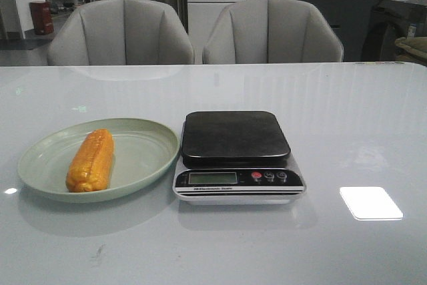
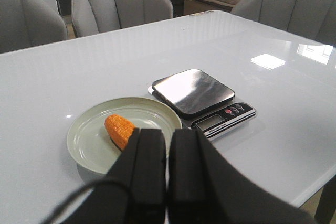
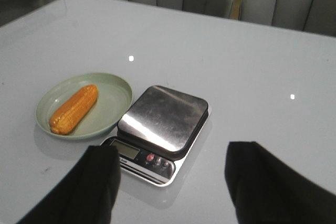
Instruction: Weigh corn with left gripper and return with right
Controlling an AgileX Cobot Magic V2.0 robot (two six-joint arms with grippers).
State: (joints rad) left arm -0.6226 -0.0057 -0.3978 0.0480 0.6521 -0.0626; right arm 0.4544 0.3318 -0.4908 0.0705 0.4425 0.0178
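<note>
1. One corn [image 1: 91, 161] lies on its side inside the pale green plate [image 1: 150, 158], toward the plate's left half as seen from the front; its long axis runs from the near rim toward the far rim, a little tilted.
2. The plate sits on the white glossy table [image 1: 347, 118], and its right rim comes just beside the left edge of the kitchen scale [image 1: 237, 157]; I cannot tell if they touch.
3. The scale has a dark square platform [image 1: 233, 137] with nothing on it, and a small display [image 1: 212, 178] with three round buttons [image 1: 269, 177] on its near side.
4. The left gripper [image 2: 167, 174] is held high and well back from the plate; its two black fingers [image 2: 147, 171] are pressed together with almost no gap, and they hold nothing. The corn shows partly behind the fingertips in the left wrist view.
5. The right gripper [image 3: 173, 182] is held high and well back from the scale, with its two fingers [image 3: 100, 182] wide apart and nothing between them.
6. Two grey chairs [image 1: 123, 31] stand behind the far edge of the table.
</note>
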